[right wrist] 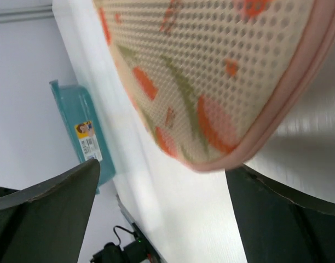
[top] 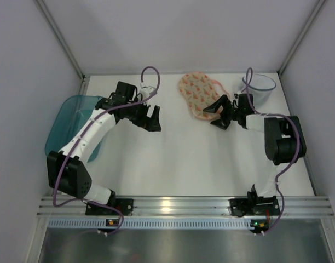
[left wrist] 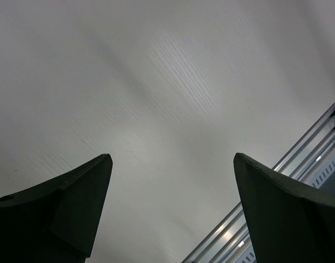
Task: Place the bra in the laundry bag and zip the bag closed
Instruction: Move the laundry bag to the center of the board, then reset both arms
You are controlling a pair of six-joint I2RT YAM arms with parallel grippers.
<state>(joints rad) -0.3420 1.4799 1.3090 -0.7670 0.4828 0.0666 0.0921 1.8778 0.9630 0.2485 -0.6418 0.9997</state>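
Both jaw pairs stand released; laundry bag [top: 196,93] lies just 11 o'clock of right gripper [top: 212,116], the nearer arm.

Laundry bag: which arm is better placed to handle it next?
Probably right. The right tool is open just beside the laundry bag, at its near edge. The left tool, also open, sits well apart from it.

You are working in a robotics lab cell rather than a home: a white counter [top: 173,164] is boxed in by plain panel walls [top: 173,33] set on metal corner posts [top: 61,38]. The left arm [top: 88,131] and right arm [top: 285,139] are bolted to an aluminium rail [top: 184,205] at its near edge, with purple cables [top: 151,67] looping over them
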